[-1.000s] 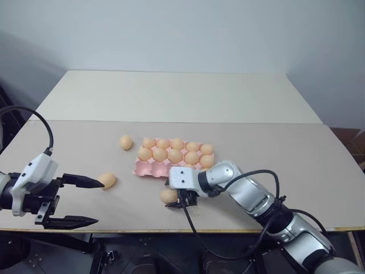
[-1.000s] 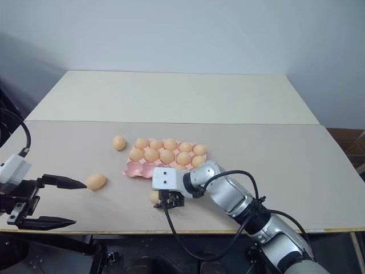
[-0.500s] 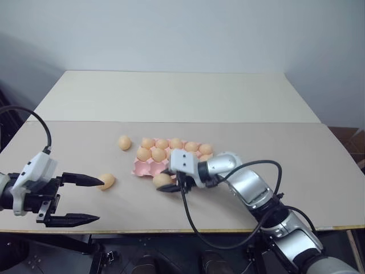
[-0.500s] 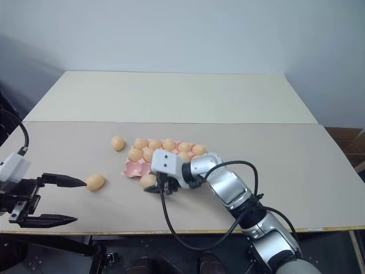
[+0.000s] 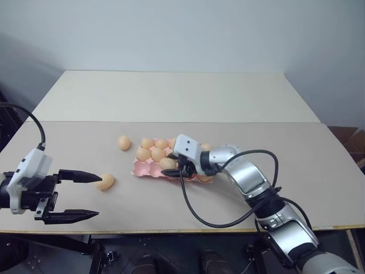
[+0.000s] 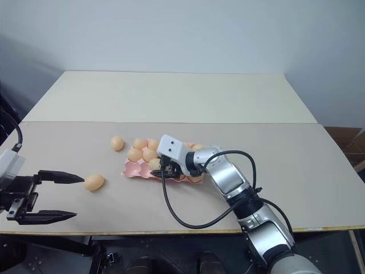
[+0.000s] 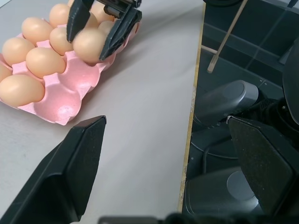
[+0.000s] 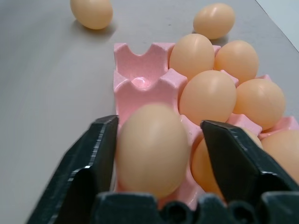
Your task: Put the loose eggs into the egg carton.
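- Two loose eggs lie on the beige tabletop (image 5: 296, 154) beyond the carton's end, on the side the right hand's fingers point toward: one (image 5: 105, 181) just off the upper fingertip of the left hand (image 5: 98, 196), the other (image 5: 124, 142) farther out, near the carton's far corner.
- Open wide, the left hand hovers well above the tabletop's front edge with nothing between its two black fingers (image 7: 70, 168); its fingertip does not touch the nearer egg.
- Reaching across from the other side, the right hand (image 5: 174, 165) hangs over the near row of the pink egg carton (image 5: 146, 169), its jaws parted and straddling a single egg (image 8: 152, 149).
- That egg sits in a near-row cup of the carton. One finger (image 8: 96, 154) stands right against it, and the other (image 8: 233, 158) stands clear of it with a visible gap.
- Ahead of the right hand's fingertips, the last near-row cup (image 8: 140, 84) at the carton's end is bare pink, and the left wrist view shows empty hollows along that same row.
- Behind and beside the straddled egg, the carton's other two rows hold tan-orange eggs (image 8: 208, 95) packed shoulder to shoulder; the right arm covers part of the tray, so a full count cannot be made.
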You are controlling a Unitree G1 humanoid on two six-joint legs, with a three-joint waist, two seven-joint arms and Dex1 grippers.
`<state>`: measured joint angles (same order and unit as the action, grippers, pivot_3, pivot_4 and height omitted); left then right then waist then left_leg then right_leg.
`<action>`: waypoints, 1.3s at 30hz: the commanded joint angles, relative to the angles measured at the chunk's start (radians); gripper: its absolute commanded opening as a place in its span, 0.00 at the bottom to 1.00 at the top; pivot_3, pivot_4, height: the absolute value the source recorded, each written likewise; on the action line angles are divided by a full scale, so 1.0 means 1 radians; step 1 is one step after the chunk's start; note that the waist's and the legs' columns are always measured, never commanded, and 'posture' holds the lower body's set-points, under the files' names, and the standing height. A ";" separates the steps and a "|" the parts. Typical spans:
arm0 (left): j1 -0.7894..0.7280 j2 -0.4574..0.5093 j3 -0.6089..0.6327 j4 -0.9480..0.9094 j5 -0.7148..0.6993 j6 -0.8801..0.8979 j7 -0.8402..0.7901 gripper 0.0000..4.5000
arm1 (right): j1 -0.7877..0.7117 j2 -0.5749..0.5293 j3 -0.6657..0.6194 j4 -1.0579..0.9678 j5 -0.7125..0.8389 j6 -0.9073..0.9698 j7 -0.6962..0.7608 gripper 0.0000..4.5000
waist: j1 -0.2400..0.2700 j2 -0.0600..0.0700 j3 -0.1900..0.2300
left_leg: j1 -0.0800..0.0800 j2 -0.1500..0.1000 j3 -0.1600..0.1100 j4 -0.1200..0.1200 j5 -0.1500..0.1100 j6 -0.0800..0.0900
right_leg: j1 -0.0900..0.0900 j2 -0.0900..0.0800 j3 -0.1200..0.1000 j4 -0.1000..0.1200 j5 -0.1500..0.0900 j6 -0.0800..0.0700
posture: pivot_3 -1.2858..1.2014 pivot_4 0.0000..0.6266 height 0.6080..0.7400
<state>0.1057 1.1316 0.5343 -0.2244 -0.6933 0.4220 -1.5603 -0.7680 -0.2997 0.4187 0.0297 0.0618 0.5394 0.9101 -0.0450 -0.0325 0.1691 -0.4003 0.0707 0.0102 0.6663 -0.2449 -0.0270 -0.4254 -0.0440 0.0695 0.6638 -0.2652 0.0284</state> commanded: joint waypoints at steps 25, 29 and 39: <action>-0.021 -0.047 0.161 0.149 0.003 0.020 0.126 1.00 | 0.170 -0.432 -0.459 -0.073 0.400 -0.167 0.430 0.99 | 0.003 0.000 0.000 | 0.001 0.000 0.000 -0.001 0.000 0.000 | 0.001 0.000 0.000 -0.001 0.000 0.000 | 0.52 0.24 1.00; -0.007 -0.051 0.163 0.190 0.031 -0.012 0.127 1.00 | 0.196 -0.496 -0.494 -0.101 0.446 -0.147 0.470 0.99 | 0.002 0.000 0.000 | 0.001 0.000 0.001 -0.001 0.000 0.000 | 0.001 0.000 0.000 -0.001 0.000 0.000 | 0.52 0.24 1.00; -0.035 -0.047 0.117 0.258 0.072 -0.053 0.130 1.00 | 0.221 -0.520 -0.498 -0.143 0.463 -0.147 0.459 0.99 | 0.003 0.000 0.000 | 0.001 0.000 0.001 -0.001 0.000 0.000 | 0.001 0.000 0.000 -0.001 0.000 0.000 | 0.52 0.24 1.00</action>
<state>0.0840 1.0741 0.6463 0.0280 -0.6289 0.3922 -1.4315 -0.5417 -0.8029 -0.0519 -0.0780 0.4954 0.3951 1.3703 -0.0415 -0.0325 0.1693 -0.3992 0.0706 0.0110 0.6653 -0.2449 -0.0270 -0.4244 -0.0443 0.0699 0.6629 -0.2652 0.0284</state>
